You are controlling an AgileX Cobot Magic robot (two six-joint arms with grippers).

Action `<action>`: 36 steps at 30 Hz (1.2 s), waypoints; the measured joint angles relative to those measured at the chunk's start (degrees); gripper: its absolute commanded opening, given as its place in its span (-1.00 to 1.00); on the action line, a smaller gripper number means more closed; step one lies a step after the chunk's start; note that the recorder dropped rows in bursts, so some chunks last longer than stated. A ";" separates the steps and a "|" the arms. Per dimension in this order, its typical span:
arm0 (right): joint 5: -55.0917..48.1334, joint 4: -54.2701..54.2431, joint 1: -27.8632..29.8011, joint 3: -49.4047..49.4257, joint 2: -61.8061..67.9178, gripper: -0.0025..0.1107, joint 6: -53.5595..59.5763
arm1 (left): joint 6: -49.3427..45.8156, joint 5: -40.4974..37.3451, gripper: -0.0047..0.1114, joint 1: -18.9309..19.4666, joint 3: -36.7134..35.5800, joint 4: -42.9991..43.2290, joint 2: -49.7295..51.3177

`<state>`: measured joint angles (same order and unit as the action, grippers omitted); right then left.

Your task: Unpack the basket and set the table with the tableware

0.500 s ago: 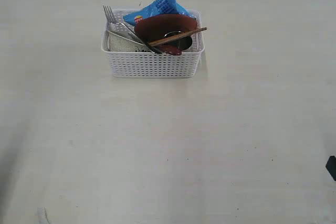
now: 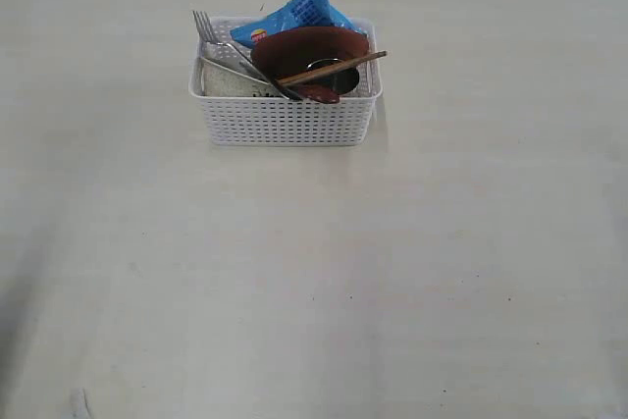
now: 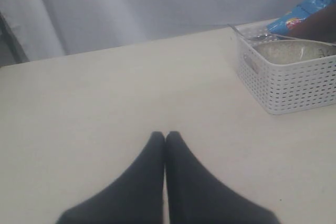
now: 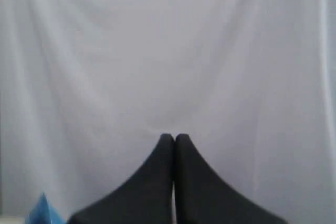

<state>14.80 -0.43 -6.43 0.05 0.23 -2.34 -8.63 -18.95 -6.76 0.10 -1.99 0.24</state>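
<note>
The left gripper [image 3: 165, 136] has its two dark fingers pressed together along their whole inner edge, with nothing between them. It hangs above bare table [image 2: 314, 291]. The basket [image 2: 285, 120] stands ahead of those closed tips and off to one side, well apart from them. Its near corner and lattice wall face the jaws.

The right gripper [image 4: 174, 137] is likewise closed tight and empty. Its tips point at a pale draped curtain [image 4: 168, 51]. A small blue corner at the edge of that view is probably the chip bag [image 2: 299, 12], and it is well clear of the tips.

All the tableware sits in the basket, none of it touched by either pair of jaws:
- The fork [image 2: 204, 25] leans out over one far corner, tines up.
- The pale bowl [image 2: 228, 80] fills the end nearest the left jaws.
- The reddish-brown plate [image 2: 304, 46] stands tilted at the other end.
- The chopsticks [image 2: 334, 68] lie across the plate and stick out past the rim.
- The dark red spoon [image 2: 319, 94] rests just below them.

The chip bag stands at the back of the basket, behind the plate. The exterior view shows neither gripper.
</note>
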 measured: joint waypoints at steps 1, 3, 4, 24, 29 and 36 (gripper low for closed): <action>3.89 -0.19 0.00 0.00 0.00 -0.96 -1.69 | 0.00 0.00 -0.92 0.00 0.00 0.00 0.00; 14.15 -0.31 0.00 0.00 0.00 -0.96 -6.99 | 0.00 0.00 -0.92 0.00 0.00 0.00 0.00; 18.50 -0.31 0.00 0.00 0.00 -0.96 -9.11 | 0.00 0.00 -0.92 0.00 0.00 0.00 0.00; -60.29 18.87 -21.20 -62.89 43.97 -0.28 -14.15 | 0.00 0.00 -0.92 0.00 0.00 0.00 0.00; -63.22 14.83 -28.71 -71.32 54.69 -0.28 -10.09 | 0.00 0.00 -0.92 0.00 0.00 0.00 0.00; -67.82 7.71 -36.10 -80.21 71.54 -0.14 -4.86 | 0.00 0.00 -0.92 0.00 0.00 0.00 0.00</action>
<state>-53.02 7.27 -42.53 -80.16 71.78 -7.20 -8.63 -18.95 -6.76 0.10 -1.99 0.24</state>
